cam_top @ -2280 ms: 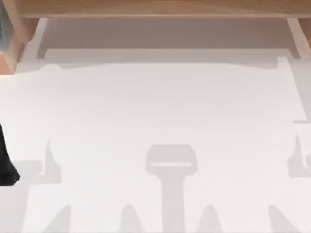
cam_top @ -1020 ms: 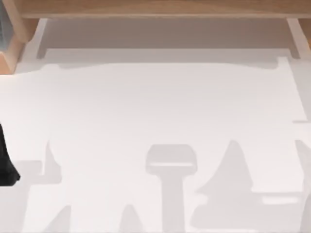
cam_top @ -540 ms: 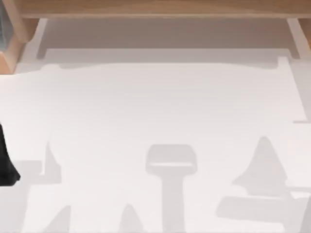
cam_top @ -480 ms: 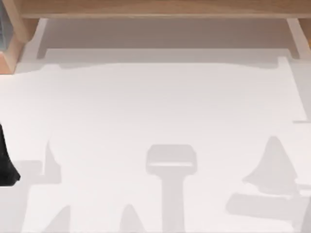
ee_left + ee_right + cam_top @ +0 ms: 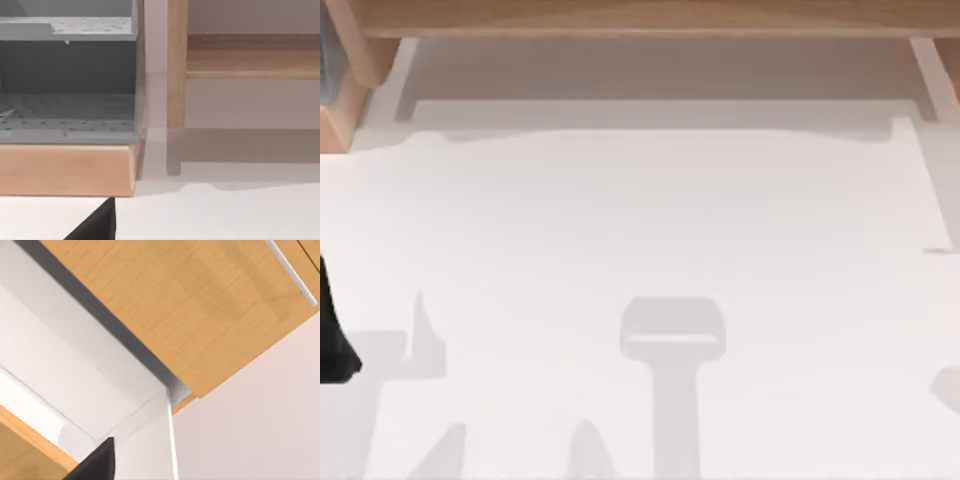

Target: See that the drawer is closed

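Observation:
A wooden drawer front (image 5: 200, 305) with a slim silver bar handle (image 5: 291, 271) faces the right wrist camera at a tilt. A white surface (image 5: 75, 370) lies along its edge. I cannot tell whether the drawer is pushed in. A black piece of my right gripper (image 5: 95, 464) shows close to the camera, apart from the wood. My left arm (image 5: 332, 335) sits parked at the table's left edge. A black piece of my left gripper (image 5: 97, 225) points toward a grey cabinet.
A grey perforated cabinet (image 5: 65, 95) on a wooden base (image 5: 65, 170) stands at the back left. A wooden shelf (image 5: 640, 18) on posts (image 5: 176, 75) spans the table's far side. The white table (image 5: 640, 250) carries arm shadows.
The right arm's shadow has slid right across the table and almost off its right edge. The left arm has not moved.

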